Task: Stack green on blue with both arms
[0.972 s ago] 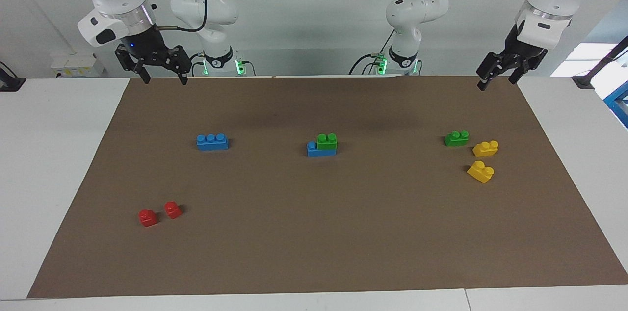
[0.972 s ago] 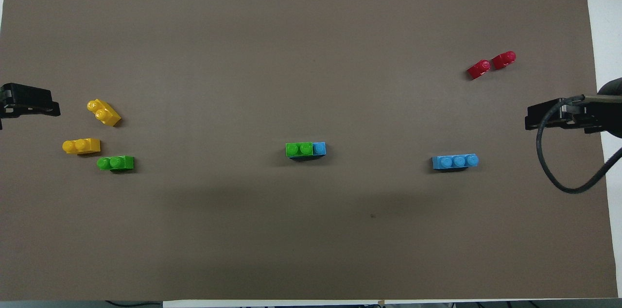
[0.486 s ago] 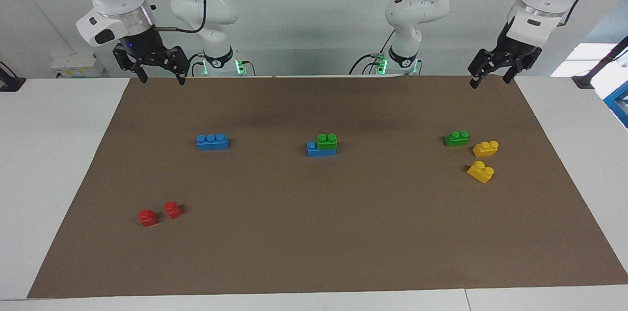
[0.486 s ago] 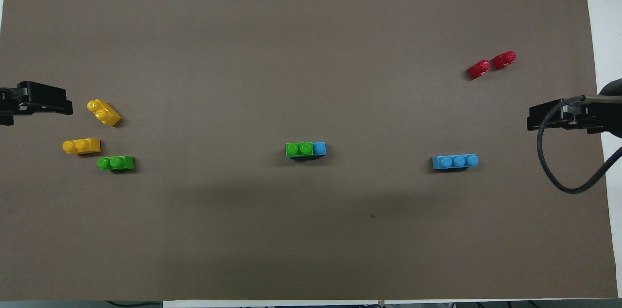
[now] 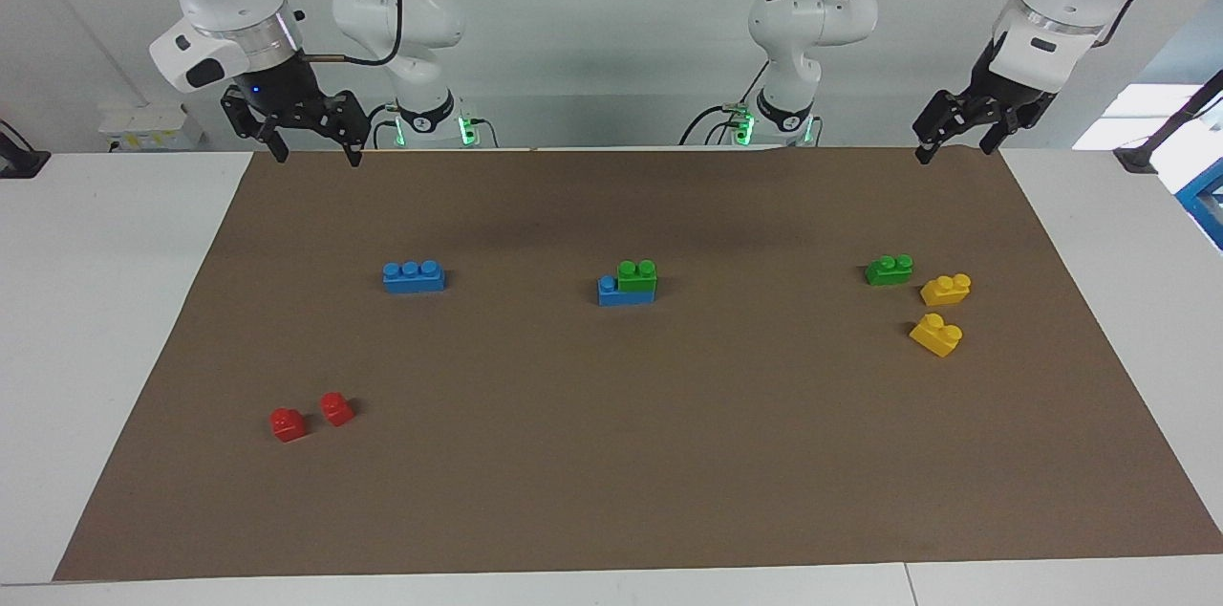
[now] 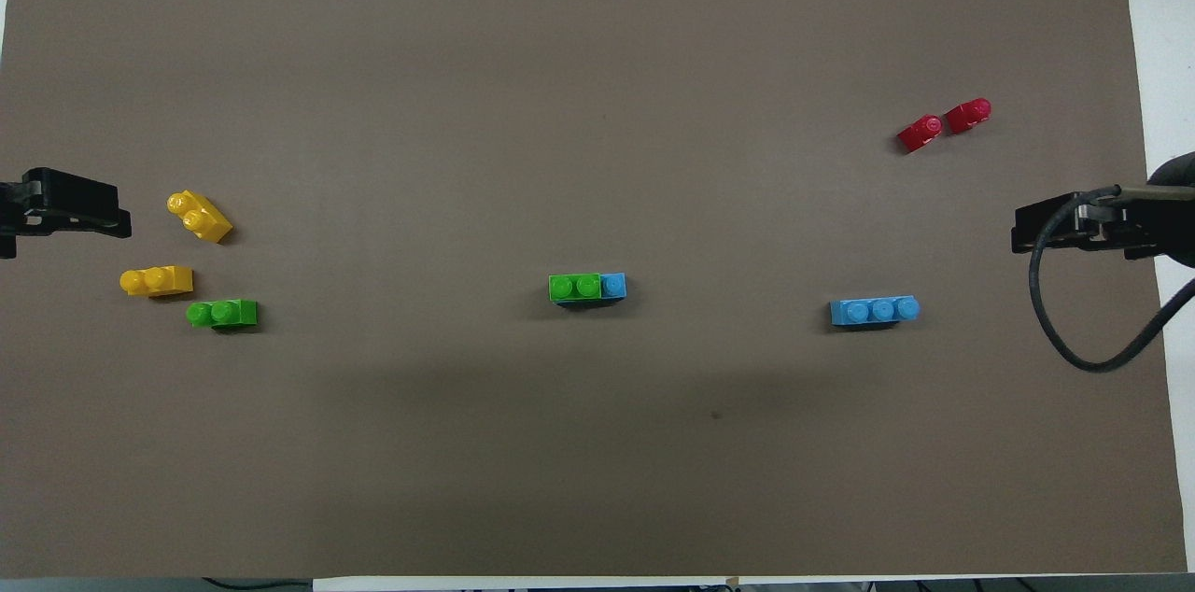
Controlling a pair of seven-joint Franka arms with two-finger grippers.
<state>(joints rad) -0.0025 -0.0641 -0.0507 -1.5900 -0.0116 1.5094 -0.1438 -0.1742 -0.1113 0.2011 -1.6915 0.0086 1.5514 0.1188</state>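
Fingers of both the left gripper (image 5: 949, 140) and right gripper (image 5: 315, 144) spread empty; loose green brick (image 5: 889, 270), likely light, rigid, slick, suits pinching across its flat sides.

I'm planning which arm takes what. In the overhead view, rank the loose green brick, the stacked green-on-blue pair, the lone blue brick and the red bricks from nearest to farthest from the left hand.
From the left hand:
1. Loose green brick, at the left arm's end, beside the yellow bricks.
2. Stacked green-on-blue pair, mid-mat.
3. Lone blue brick, toward the right arm's end.
4. Red bricks, at the right arm's end, farther from the robots.
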